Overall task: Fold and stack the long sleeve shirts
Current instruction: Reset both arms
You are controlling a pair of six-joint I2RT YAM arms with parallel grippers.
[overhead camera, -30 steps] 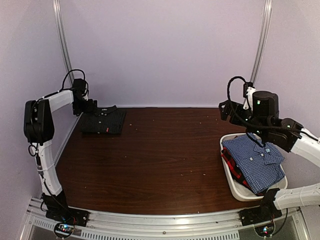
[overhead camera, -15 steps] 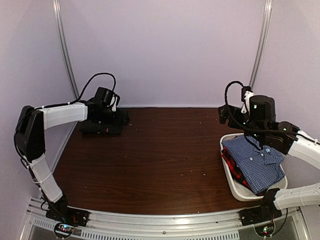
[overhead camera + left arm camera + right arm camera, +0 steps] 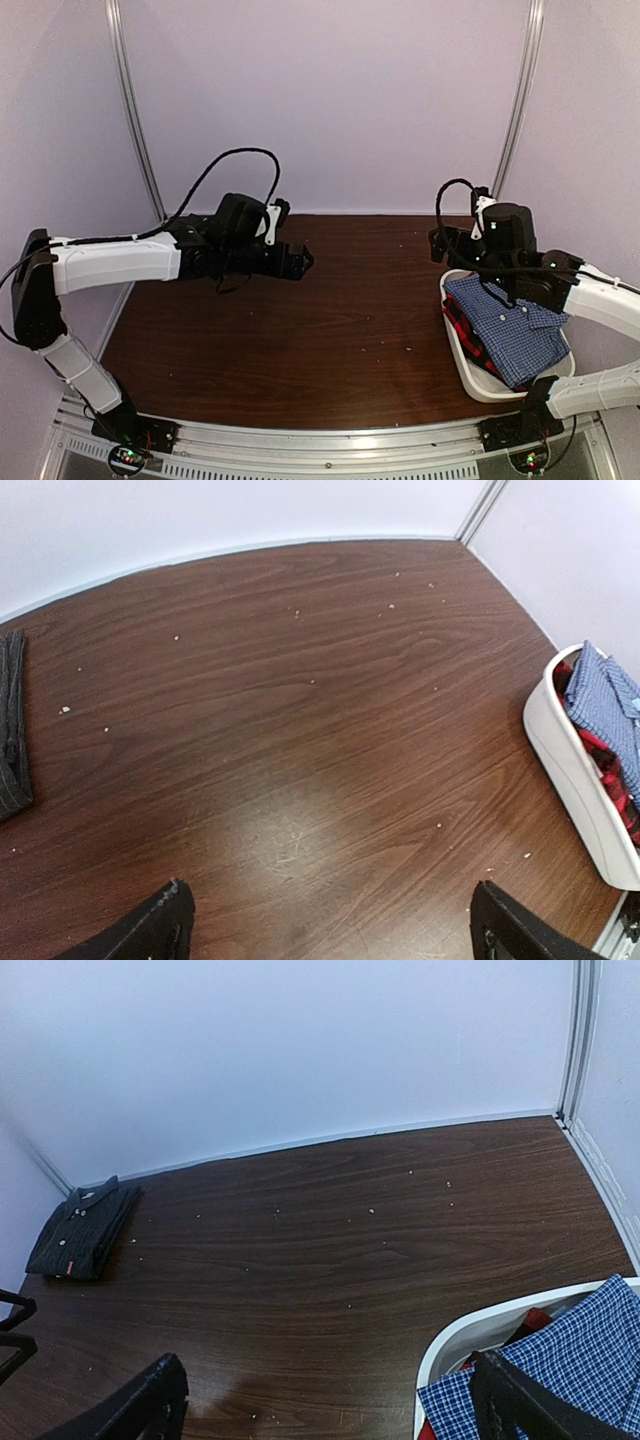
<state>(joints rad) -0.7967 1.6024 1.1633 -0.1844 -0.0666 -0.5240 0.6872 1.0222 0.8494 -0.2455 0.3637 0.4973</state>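
The black pinstriped shirt point(image 3: 80, 1230) lies folded at the table's back left corner; its edge shows in the left wrist view point(image 3: 12, 730), and my left arm hides it in the top view. The blue-white check shirt point(image 3: 510, 320) lies on the red-and-dark shirt point(image 3: 462, 325) in the white tub point(image 3: 470, 378). My left gripper point(image 3: 298, 259) is open and empty above the middle of the table point(image 3: 330, 935). My right gripper point(image 3: 441, 241) is open and empty over the tub's far left corner point(image 3: 330, 1415).
The tub stands at the table's right edge point(image 3: 565, 770) point(image 3: 470, 1332). Pale crumbs dot the dark wood table point(image 3: 340, 330). Purple walls close in the back and sides, with metal posts point(image 3: 520, 90) in the corners.
My left arm has swung away from the black shirt at the back left and reached right to the table's middle. My right gripper has shifted slightly left and lower near the tub.
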